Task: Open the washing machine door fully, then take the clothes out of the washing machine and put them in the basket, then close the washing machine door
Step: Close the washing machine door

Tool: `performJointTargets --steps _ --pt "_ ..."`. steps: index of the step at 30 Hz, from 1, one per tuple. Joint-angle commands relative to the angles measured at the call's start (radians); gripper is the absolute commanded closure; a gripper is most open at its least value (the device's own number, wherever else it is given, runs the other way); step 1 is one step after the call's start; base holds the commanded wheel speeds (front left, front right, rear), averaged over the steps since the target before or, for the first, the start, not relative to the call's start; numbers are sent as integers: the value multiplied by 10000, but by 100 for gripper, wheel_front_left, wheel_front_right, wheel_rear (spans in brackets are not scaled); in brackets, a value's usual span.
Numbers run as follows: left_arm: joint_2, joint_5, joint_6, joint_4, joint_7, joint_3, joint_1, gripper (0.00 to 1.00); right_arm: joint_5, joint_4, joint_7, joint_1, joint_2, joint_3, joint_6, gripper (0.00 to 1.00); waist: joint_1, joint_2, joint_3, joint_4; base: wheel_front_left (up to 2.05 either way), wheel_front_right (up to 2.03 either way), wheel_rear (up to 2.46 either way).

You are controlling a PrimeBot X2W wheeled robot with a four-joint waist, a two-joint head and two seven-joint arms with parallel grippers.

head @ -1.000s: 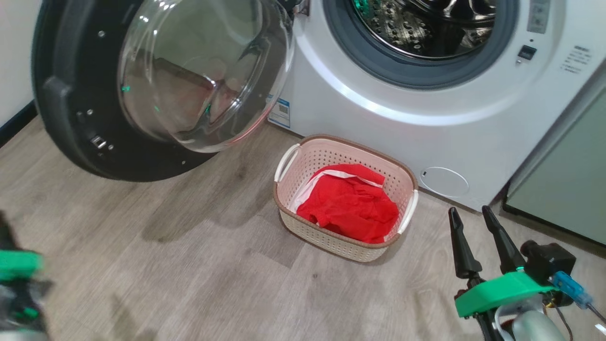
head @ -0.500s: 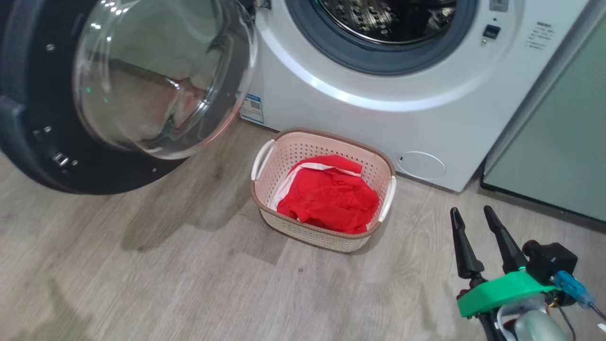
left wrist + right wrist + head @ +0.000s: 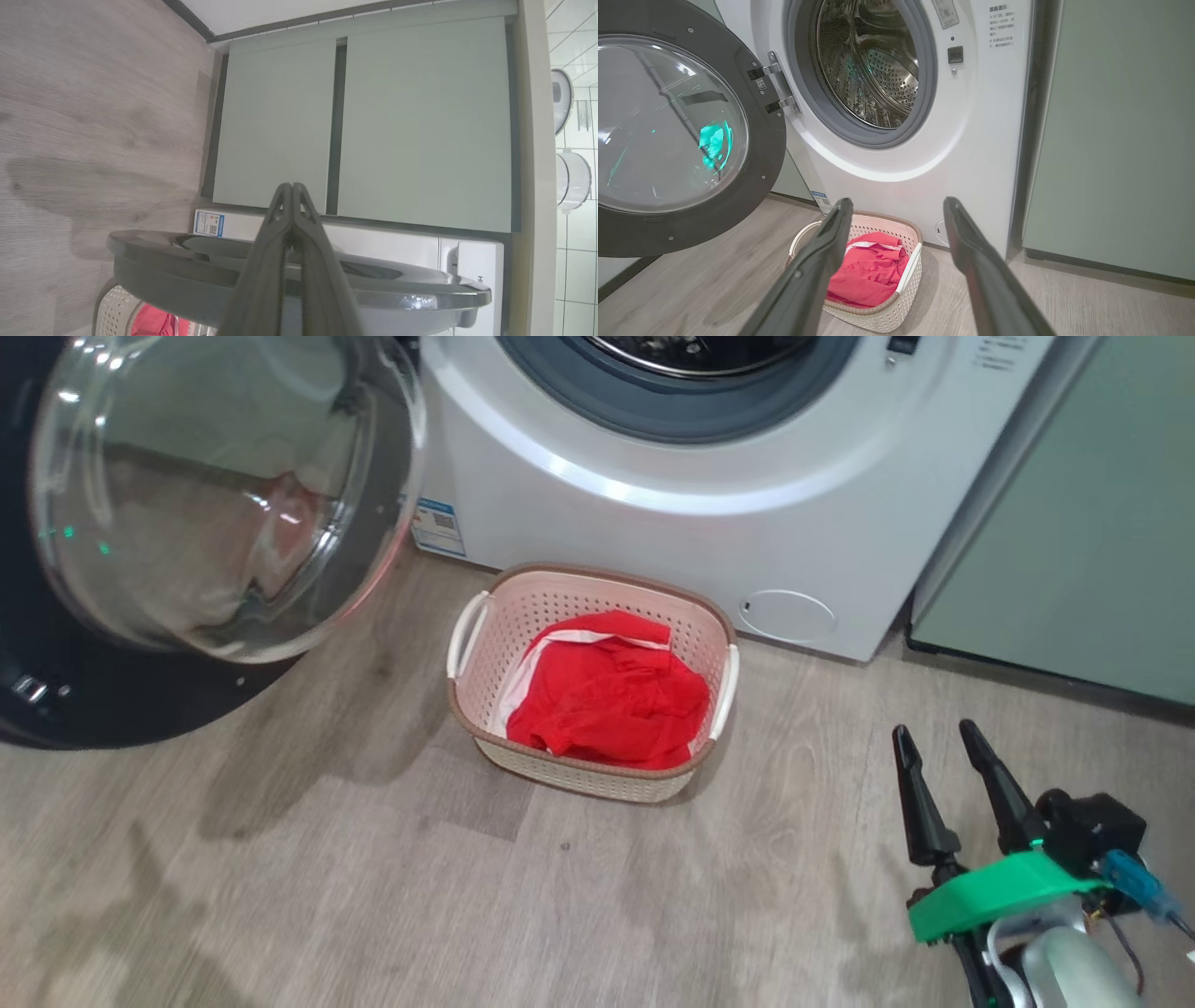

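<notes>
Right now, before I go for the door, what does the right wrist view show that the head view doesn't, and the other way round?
Right wrist view: the inside of the steel drum, looking empty as far as it shows, and the door hinges. Head view: a top-down look into the basket and the stretch of floor in front of it. Both: the washing machine door swung open, the red clothes in the basket, the right gripper open.

washing machine (image 3: pixel 653 537) | blue sticker (image 3: pixel 439 527): QR code, print illegible | panel text (image 3: pixel 1002 25): too small
</notes>
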Motion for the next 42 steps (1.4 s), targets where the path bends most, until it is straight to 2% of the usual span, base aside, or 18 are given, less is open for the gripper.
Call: performJointTargets --steps 1,11,17,26,34,39,40,42 --pt "656 -8 -110 -317 119 34 -385 100 28 -317 -61 -368 -196 216 -7 0 0 0 121 -141 0 0 0" --pt "494 81 -636 -340 924 -494 -602 100 16 -299 -61 -446 -310 164 -7 0 0 0 255 -250 0 0 0" --pt "101 217 -1057 -396 1620 -1067 -768 100 -6 -277 -61 -457 -278 159 -7 0 0 0 159 -74 0 0 0" --pt "-860 295 -1536 -1022 2681 -1851 -696 100 -5 -250 -61 -361 -200 180 -7 0 0 0 -41 87 0 0 0" --pt "-1769 -99 -1817 -2244 4151 -2238 146 100 16 -243 -61 -222 -131 146 -7 0 0 0 -251 29 0 0 0" --pt "-2557 -643 -1669 -3532 5013 -2272 747 100 23 -270 -61 -130 -114 24 -7 0 0 0 -339 -84 0 0 0" --pt "-2557 -643 -1669 -3532 5013 -2272 747 100 23 -270 -61 -130 -114 24 -7 0 0 0 -339 -84 0 0 0" --pt "-2870 -770 -1492 -4085 5250 -2329 1006 100 20 -280 -61 -73 -113 -18 -7 0 0 0 -370 -121 0 0 0"
